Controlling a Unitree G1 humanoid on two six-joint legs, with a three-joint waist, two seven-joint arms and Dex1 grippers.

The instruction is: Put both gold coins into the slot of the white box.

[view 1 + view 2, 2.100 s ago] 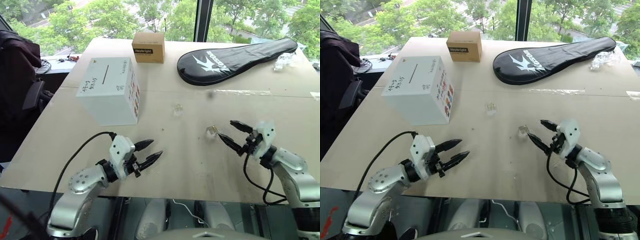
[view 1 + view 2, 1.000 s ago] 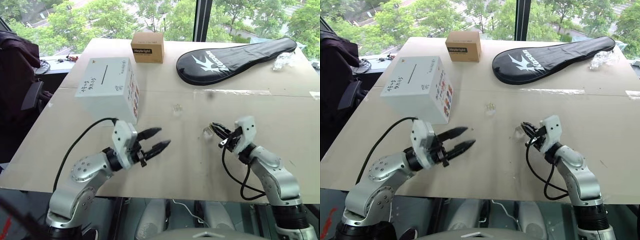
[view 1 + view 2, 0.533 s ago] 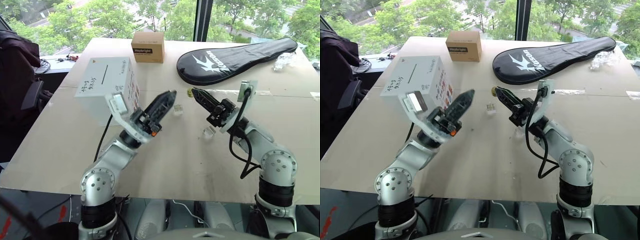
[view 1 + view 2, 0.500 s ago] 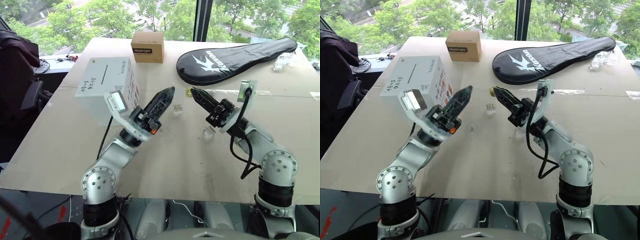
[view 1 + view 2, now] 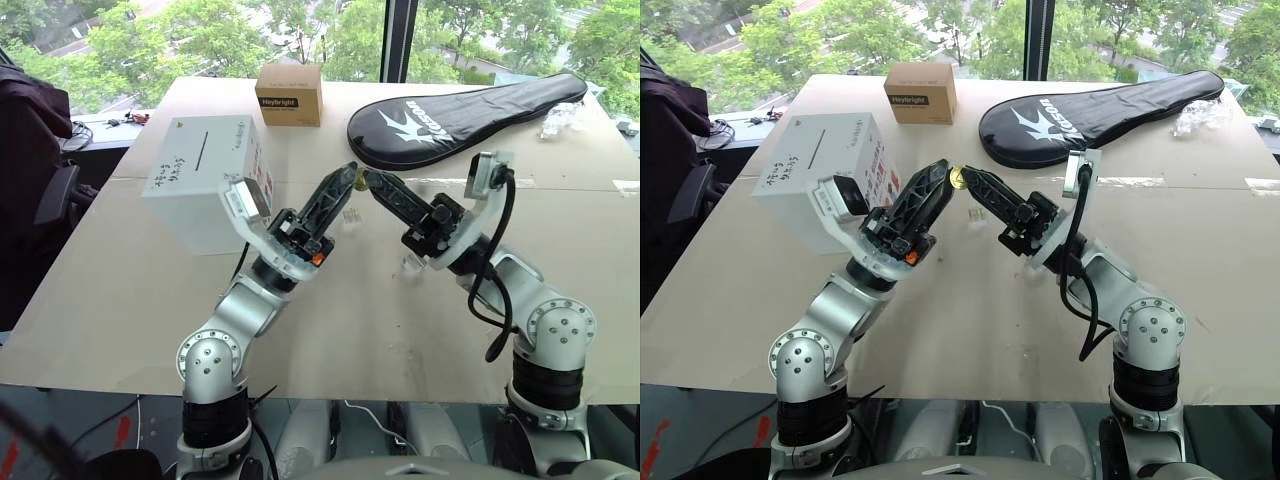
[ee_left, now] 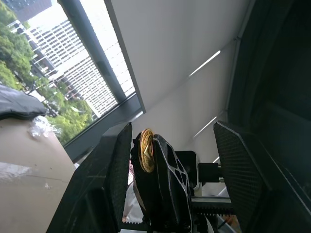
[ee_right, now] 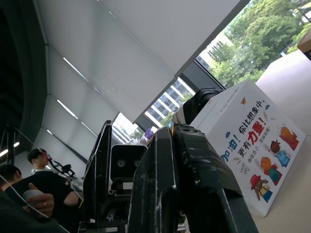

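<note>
- gold coin (image 5: 957, 178): thin, stiff, light, likely slippery; right pincer (image 5: 964, 179) pinches its rim.
- left pincer (image 5: 940, 180): spread beside it; you take it by the flat faces.

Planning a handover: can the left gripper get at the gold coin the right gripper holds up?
Probably yes. The gold coin, pinched at the right gripper's tips, sits between the left gripper's open fingers above the table, with nothing between them.
</note>
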